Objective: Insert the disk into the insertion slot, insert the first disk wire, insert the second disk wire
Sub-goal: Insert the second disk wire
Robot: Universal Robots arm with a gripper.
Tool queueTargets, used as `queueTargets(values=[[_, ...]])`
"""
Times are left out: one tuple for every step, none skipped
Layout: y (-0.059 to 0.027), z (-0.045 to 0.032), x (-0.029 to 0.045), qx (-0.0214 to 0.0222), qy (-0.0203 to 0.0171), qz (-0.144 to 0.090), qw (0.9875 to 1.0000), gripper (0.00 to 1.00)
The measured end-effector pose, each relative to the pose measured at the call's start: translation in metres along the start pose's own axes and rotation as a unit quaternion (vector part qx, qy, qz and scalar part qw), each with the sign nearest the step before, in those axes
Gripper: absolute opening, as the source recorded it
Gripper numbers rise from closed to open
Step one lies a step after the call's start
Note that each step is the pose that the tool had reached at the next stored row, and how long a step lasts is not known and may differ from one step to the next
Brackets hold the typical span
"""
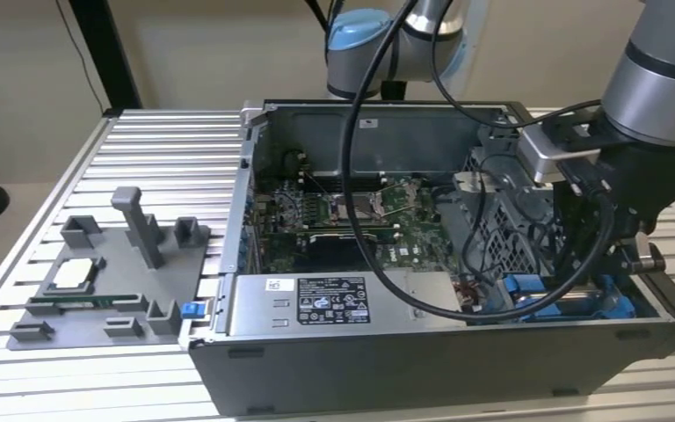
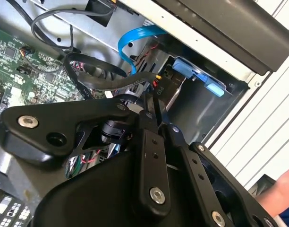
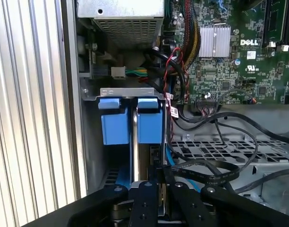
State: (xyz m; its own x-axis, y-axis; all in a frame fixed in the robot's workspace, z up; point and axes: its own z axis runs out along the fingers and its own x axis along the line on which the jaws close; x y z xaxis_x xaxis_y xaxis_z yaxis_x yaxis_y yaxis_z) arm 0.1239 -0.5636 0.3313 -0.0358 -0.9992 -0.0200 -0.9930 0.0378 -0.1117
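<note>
Gripper (image 3: pixel 159 182) linkage sits closest to the lens in both wrist views, down inside the computer case (image 1: pixel 431 369) at its corner by the drive bay. Jaws look pinched nearly together on a thin black connector with its black wire (image 2: pixel 102 71) trailing off; I can't confirm a firm clamp. Disk (image 3: pixel 130 120) reads as already seated: its bright blue plastic frame stands on edge in the insertion slot (image 3: pixel 130 93), two blue tabs side by side just under the slot's grey metal lip, metal body mostly hidden below. So step one looks done, by my read. Wire work looks in progress: gripper tip is just beside the disk's rear edge, and a light blue flat cable (image 2: pixel 135 40) loops near the bay. Whether either wire is plugged in I can't tell; the mating faces are hidden. Motherboard (image 1: pixel 350 211) is well apart from the gripper.
</note>
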Motion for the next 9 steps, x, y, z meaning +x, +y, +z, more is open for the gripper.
queueTargets(values=[[0.0001, 0.0012, -0.0003, -0.0001, -0.0017, 0.000, 1.0000, 1.00], [0.0001, 0.0014, -0.0002, 0.0000, -0.0016, 0.000, 1.0000, 1.00], [-0.0001, 0.0004, -0.0001, 0.0000, -0.0010, 0.000, 1.0000, 1.00], [-0.0003, -0.0018, 0.0000, 0.0000, -0.0002, 0.000, 1.0000, 1.00], [-0.0005, -0.0043, -0.0001, 0.0000, -0.0003, 0.000, 1.0000, 1.00], [-0.0010, -0.0084, -0.0002, 0.0000, -0.0001, 0.000, 1.0000, 1.00], [-0.0015, -0.0129, -0.0002, 0.0000, -0.0002, 0.000, 1.0000, 1.00], [-0.0020, -0.0176, -0.0004, 0.0000, 0.0000, 0.000, 1.0000, 1.00], [-0.0025, -0.0222, -0.0004, 0.0000, 0.0001, 0.000, 1.0000, 1.00]])
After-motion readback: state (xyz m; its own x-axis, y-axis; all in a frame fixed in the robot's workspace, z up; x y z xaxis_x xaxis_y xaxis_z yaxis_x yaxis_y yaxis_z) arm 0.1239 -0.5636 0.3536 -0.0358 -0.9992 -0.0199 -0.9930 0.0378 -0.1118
